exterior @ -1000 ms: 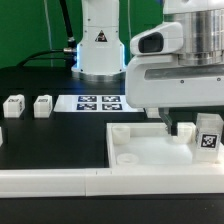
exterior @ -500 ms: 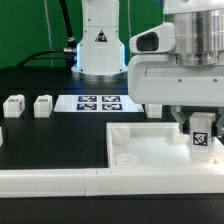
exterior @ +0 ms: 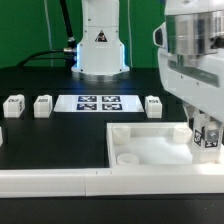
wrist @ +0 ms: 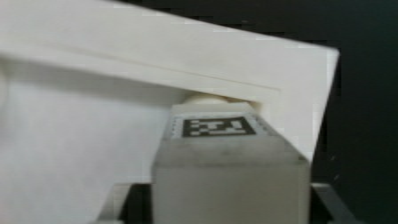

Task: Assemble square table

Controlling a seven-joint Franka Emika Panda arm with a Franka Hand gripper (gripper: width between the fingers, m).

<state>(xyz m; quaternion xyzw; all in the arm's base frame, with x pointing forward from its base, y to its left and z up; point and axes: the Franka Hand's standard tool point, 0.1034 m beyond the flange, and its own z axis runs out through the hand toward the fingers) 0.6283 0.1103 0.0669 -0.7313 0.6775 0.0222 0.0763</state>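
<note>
The square table's white slab lies at the front right, with raised rims and a round socket near its front corner. My gripper is shut on a white tagged leg block and holds it over the slab's corner at the exterior view's right. In the wrist view the leg stands between my fingers, tag up, its end over the slab near a corner socket. Three more leg blocks rest on the table: two at the left and one behind the slab.
The marker board lies flat in front of the robot base. The long white L-shaped border wall runs along the front edge, against the slab.
My hand has turned and closed on the leg. This uncovered the leg block behind the slab. The slab and other legs have not moved.
</note>
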